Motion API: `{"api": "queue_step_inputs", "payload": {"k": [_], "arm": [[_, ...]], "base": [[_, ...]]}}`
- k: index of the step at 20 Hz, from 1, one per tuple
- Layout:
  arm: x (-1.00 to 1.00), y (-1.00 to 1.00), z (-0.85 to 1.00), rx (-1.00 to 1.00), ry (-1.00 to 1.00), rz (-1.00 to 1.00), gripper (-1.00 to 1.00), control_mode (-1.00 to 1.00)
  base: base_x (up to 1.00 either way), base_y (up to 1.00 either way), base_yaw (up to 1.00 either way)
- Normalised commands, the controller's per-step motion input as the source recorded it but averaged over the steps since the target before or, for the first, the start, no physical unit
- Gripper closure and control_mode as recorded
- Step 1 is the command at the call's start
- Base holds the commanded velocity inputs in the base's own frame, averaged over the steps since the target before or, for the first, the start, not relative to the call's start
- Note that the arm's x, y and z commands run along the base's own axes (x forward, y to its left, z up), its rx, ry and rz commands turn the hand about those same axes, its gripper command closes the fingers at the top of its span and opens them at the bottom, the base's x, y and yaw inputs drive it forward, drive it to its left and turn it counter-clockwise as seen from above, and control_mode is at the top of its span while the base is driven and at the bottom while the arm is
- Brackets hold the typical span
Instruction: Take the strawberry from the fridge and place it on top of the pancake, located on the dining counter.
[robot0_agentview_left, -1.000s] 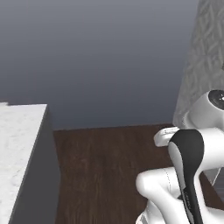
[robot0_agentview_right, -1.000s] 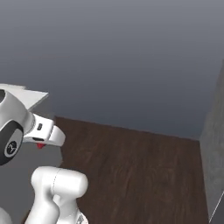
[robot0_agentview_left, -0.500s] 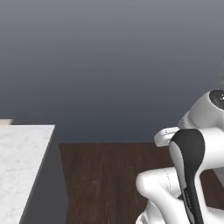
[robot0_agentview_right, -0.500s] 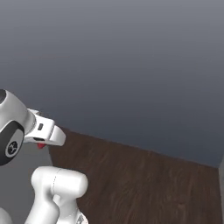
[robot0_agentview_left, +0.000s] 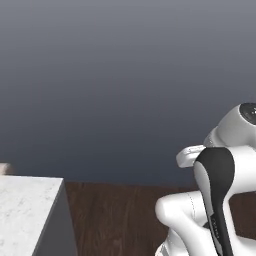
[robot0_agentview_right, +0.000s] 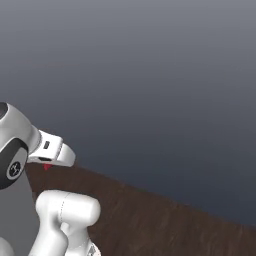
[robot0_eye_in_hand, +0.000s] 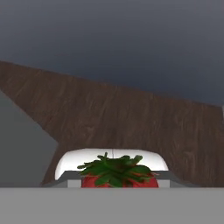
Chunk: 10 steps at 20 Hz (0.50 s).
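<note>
Dark wooden flooring (robot0_eye_in_hand: 131, 118) is seen beneath a plain grey wall (robot0_agentview_left: 125, 75). Nearest, at 6 o'clock in the hand view, the strawberry (robot0_eye_in_hand: 118, 174), green leaves uppermost, is held between the gripper's widely parted fingers. Farther off, at 8 o'clock in the left base view, a marbled dining counter (robot0_agentview_left: 25, 210) corner is seen.

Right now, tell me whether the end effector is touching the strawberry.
Touching. The hand view shows the strawberry, green leaves up, held at the end effector. In the right base view a red speck hangs under the hand.
</note>
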Motion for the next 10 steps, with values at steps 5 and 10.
{"api": "queue_step_inputs", "payload": {"k": [5, 10], "arm": [[0.00, 0.00, 0.00, 0.00, 0.00, 0.00, 1.00, 1.00], [0.00, 0.00, 0.00, 0.00, 0.00, 0.00, 1.00, 1.00]], "base": [[1.00, 0.08, 0.41], [1.00, -0.01, 0.50]]}}
